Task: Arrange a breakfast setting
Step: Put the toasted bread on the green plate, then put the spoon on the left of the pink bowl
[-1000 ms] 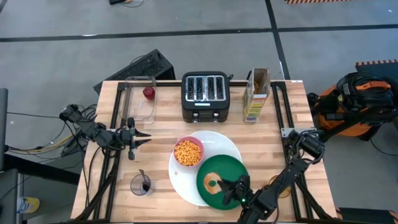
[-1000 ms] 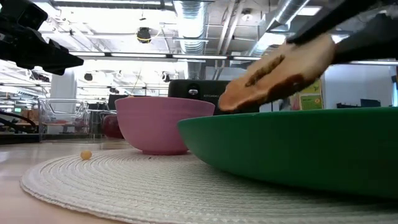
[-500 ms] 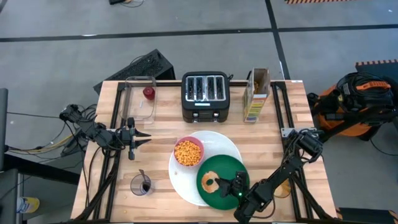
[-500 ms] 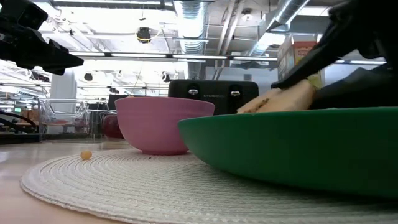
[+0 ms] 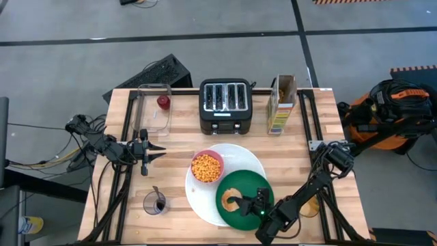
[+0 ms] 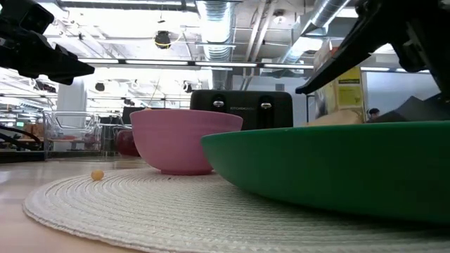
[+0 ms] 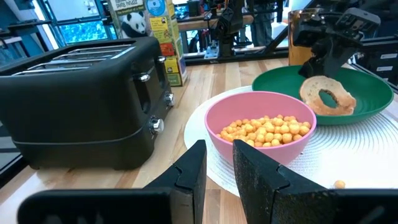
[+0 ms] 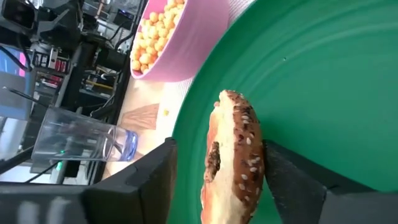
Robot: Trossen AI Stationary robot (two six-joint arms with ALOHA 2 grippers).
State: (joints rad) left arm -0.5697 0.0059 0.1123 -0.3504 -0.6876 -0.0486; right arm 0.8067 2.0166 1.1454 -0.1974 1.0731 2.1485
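The bagel (image 5: pixel 232 199) lies on the green plate (image 5: pixel 254 183), the right gripper (image 5: pixel 251 206) spread loose around it. Beside stand the pink bowl (image 5: pixel 207 167), a toaster (image 5: pixel 226 105) and a glass (image 5: pixel 154 203) on the wooden table (image 5: pixel 300 150). The left gripper (image 5: pixel 154 153), jaws near closed, waits at the table's left.

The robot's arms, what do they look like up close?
Both arms are dark and skinny, made of jointed black links with thin cables trailing behind. The left gripper ends in two pointed black jaws. The right gripper is black too, with a tiny green light glowing beside it.

Seeded bagel (image 8: pixel 233 155) on green plate (image 8: pixel 323 81) between gripper (image 8: pixel 219 171) fingers (spread).
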